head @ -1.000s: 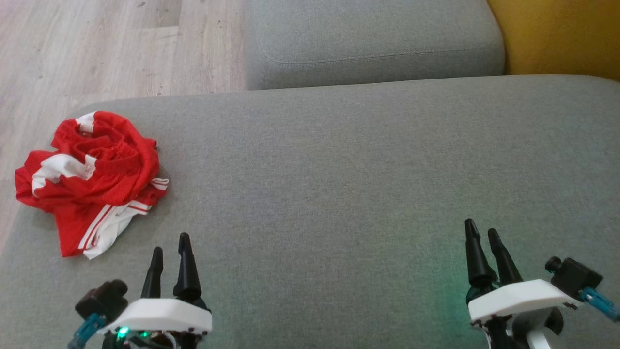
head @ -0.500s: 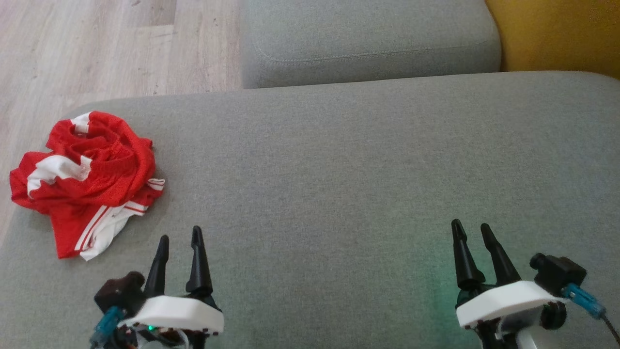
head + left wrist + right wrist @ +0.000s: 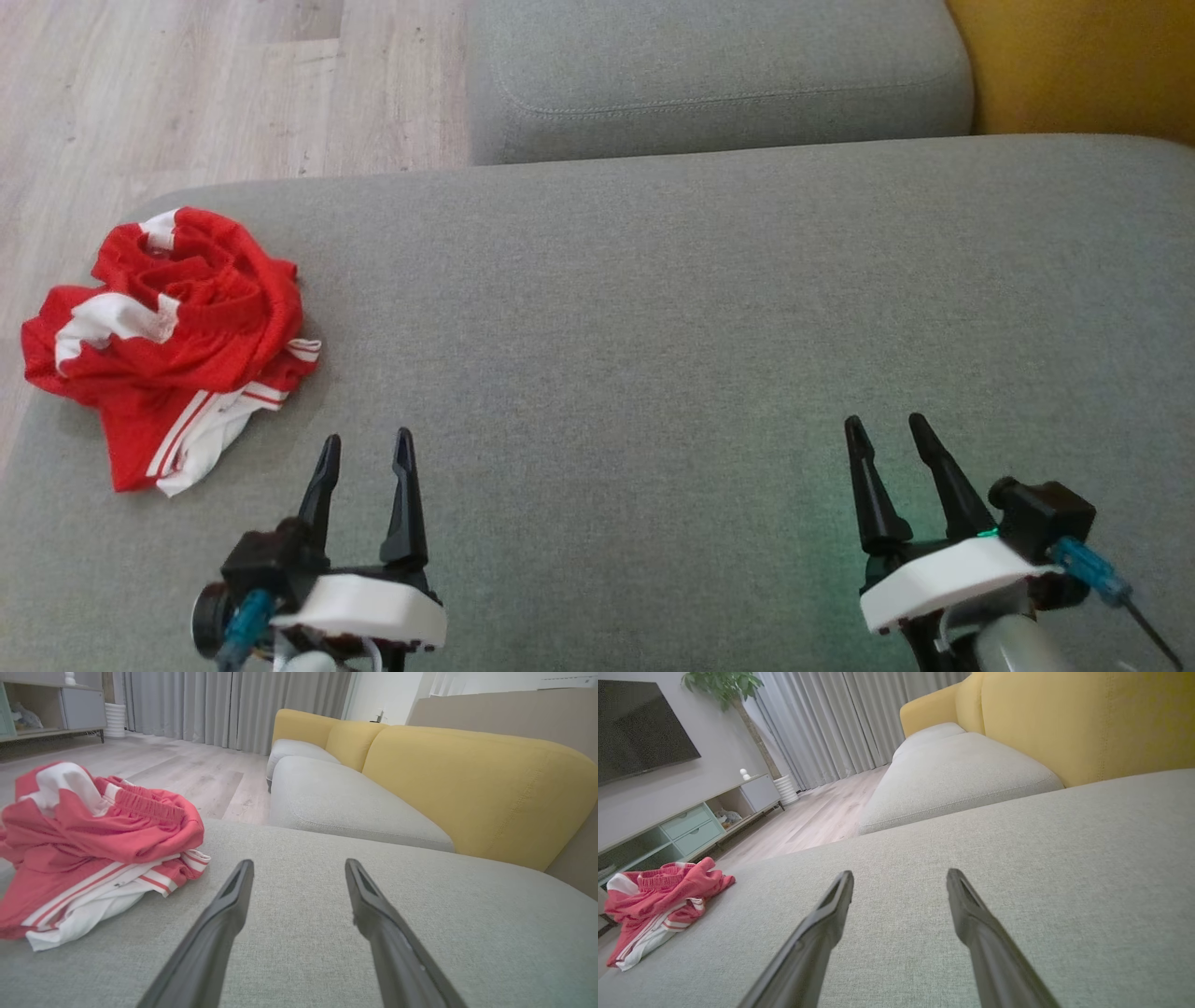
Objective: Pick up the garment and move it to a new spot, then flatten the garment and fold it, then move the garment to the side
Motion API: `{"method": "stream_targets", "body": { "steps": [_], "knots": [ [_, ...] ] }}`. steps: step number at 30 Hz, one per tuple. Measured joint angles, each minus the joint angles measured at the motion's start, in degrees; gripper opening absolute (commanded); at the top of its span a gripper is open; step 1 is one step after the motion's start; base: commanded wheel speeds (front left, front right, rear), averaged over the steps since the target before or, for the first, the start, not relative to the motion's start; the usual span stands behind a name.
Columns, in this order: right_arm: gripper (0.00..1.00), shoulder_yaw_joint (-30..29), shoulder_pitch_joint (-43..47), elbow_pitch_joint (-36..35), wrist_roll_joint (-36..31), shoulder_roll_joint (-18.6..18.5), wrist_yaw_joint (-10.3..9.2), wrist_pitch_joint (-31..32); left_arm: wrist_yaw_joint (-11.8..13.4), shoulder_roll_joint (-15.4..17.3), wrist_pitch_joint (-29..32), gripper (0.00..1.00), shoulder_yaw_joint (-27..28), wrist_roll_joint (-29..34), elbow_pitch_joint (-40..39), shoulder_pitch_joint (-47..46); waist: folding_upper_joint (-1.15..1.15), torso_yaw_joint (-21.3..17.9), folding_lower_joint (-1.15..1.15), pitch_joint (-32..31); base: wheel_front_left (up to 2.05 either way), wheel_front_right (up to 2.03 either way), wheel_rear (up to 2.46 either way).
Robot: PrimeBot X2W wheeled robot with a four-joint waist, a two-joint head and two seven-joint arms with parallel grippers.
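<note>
On woven grey cushion (image 3: 653, 308), crumpled red-and-white mesh garment (image 3: 173, 341) lies bunched.

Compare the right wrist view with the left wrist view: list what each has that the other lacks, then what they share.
Right wrist view: a dark television, a leafy plant, pale green drawers, and the right tool, open. Left wrist view: a tan panel behind the yellow backrest, and the left tool, open. Shared: the crumpled red and white garment on the grey cushion, curtains, wooden floor.
</note>
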Motion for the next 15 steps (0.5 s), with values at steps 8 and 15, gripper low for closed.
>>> {"method": "stream_targets", "body": {
  "steps": [8, 15],
  "knots": [
    [1.0, -0.24, 0.0, 0.05, -4.71, 0.02, 0.0, -1.08, 0.07, -0.01, -1.21, 1.0, -0.24, 4.79, 0.1, -0.08, 0.0, -0.14, 0.0, -0.02, 0.0, 0.0, 0.0],
    [1.0, -0.21, 0.0, 0.02, -9.56, 0.05, 0.0, -2.03, 0.05, -0.05, -2.05, 1.0, -0.88, 9.78, 0.69, -0.08, 0.0, -0.69, 0.0, -0.1, 0.0, 0.0, 0.0]
  ]
}}
